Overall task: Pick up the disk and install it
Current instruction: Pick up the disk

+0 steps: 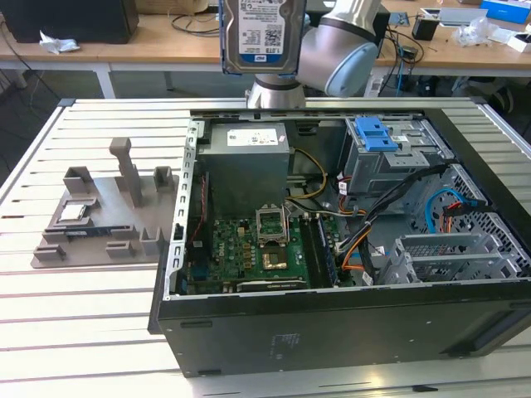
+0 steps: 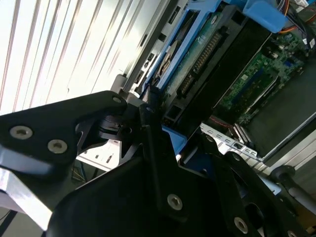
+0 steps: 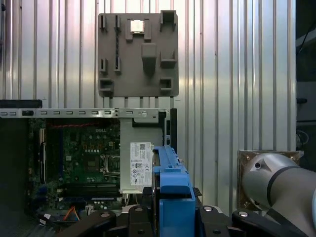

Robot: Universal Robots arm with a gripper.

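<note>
- Silver disk [image 1: 264, 33] hangs clear above the open case [image 1: 332, 332], free room around.
- Long axis upright, label facing the exterior view.
- Black gripper [image 3: 173, 216] pinches it.

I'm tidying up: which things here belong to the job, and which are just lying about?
Job: disk, held in the end effector; drive cage with blue latch; open computer case.
Lying about: grey holder plate; small square chip on it; crumpled white wad on the desk.
</note>
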